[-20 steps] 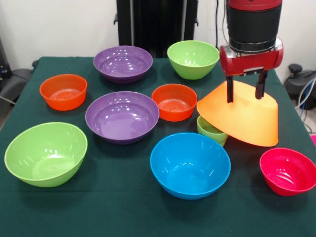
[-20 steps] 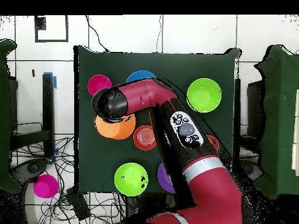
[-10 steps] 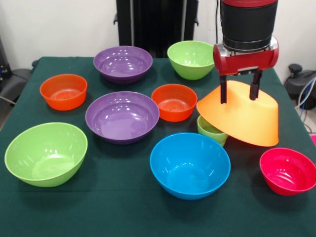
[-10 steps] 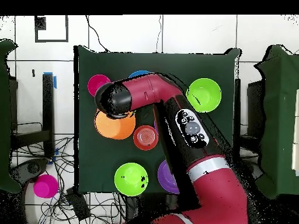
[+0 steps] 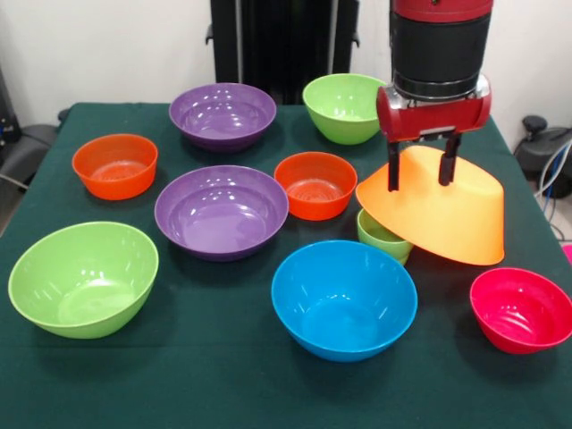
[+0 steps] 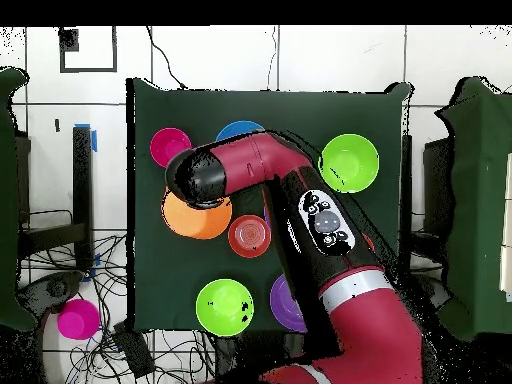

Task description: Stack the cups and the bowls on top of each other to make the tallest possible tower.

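Here we find the pincer (image 5: pixel 418 186) hanging just above the largest orange-yellow bowl (image 5: pixel 442 217), its two dark fingers (image 5: pixel 392 175) spread apart with nothing between them; whether the tips touch the orange surface we cannot tell. That bowl lies upside down and tilted, its near rim propped on a small light-green cup (image 5: pixel 382 234) while the far side sits lower on the table (image 5: pixel 223 375). So the relation that matters is plain: the bowl is directly beneath the pincer, slightly toward the back, and its sloping back faces up toward the fingers. The cup sits below the pincer, half hidden under the orange rim.

In the overhead view the arm (image 6: pixel 300 215) covers much of the orange-yellow bowl (image 6: pixel 190 219), leaving an orange crescent showing (the cup is hidden there).

Around this pair the other bowls stand upright and apart: the blue bowl (image 5: pixel 344 299) just in front of the cup, the pink-red bowl (image 5: pixel 521 309) at the table's corner, an orange-red bowl (image 5: pixel 315 184) just beside the orange rim.

We judge that any coming grasp would have to account for the tilt, since the smooth slanted wall offers little for spread fingers to close on, and a nudge could slide the bowl off the cup.
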